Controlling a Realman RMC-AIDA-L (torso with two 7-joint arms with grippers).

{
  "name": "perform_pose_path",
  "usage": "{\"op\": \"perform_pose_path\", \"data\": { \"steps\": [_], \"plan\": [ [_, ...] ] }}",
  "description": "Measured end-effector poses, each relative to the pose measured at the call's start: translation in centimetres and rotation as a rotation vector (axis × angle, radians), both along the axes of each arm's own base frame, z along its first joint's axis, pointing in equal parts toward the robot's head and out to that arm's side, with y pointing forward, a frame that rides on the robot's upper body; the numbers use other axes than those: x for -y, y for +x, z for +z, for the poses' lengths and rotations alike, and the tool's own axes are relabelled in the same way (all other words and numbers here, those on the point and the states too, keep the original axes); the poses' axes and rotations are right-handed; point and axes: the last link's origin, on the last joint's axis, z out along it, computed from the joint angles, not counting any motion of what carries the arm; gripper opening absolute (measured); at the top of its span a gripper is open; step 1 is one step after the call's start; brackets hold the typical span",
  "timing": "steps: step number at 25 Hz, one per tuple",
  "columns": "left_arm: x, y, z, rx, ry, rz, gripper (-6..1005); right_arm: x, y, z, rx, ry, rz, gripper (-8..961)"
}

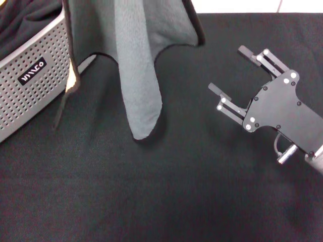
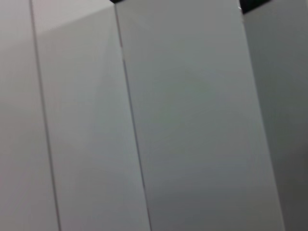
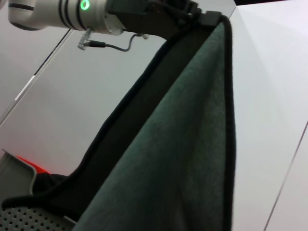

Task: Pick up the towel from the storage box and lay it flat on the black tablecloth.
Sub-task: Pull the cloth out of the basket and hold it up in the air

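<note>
Black tablecloth (image 1: 192,191) covers the whole work surface before you, with the storage box (image 1: 35,85) at its left edge, a dark cloth still inside it. Your left gripper (image 3: 211,19), seen from the right wrist camera high above the table, is clamped on the top edge of the towel (image 1: 136,70); the left wrist camera itself shows only pale wall panels. The towel hangs with its long axis vertical, folded on itself, its lowest corner touching or just above the tablecloth beside the box. Your right gripper (image 1: 234,75) waits low over the tablecloth with jaws apart and empty, fingers pointing up-left toward the towel, which lies to its left and well apart from it. Judged from this, the right arm is the nearer one to take a free hanging corner, so the towel can be spread flat.
</note>
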Motion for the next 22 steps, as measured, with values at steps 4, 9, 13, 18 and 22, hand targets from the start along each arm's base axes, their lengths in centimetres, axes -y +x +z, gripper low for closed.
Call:
{"op": "perform_pose_path", "data": {
  "steps": [4,9,13,18,22],
  "plan": [
    [0.09,-0.11,-0.37,-0.035,-0.005,-0.017,29,-0.48,-0.28,0.21,-0.002,0.002,0.008,687],
    [0.15,-0.09,-0.58,-0.042,-0.007,-0.028,29,-0.58,-0.65,-0.23,0.01,-0.017,0.024,686],
    [0.16,-0.13,-0.64,-0.042,-0.008,-0.029,29,-0.3,-0.79,-0.65,0.016,-0.034,0.033,685],
    [0.19,-0.2,-0.81,-0.044,-0.015,-0.027,29,-0.29,-0.7,-0.74,0.02,-0.036,0.029,624],
    [0.21,-0.19,-0.89,-0.047,-0.018,-0.029,29,-0.53,-0.85,-0.78,0.026,-0.037,0.033,504]
  ]
}}
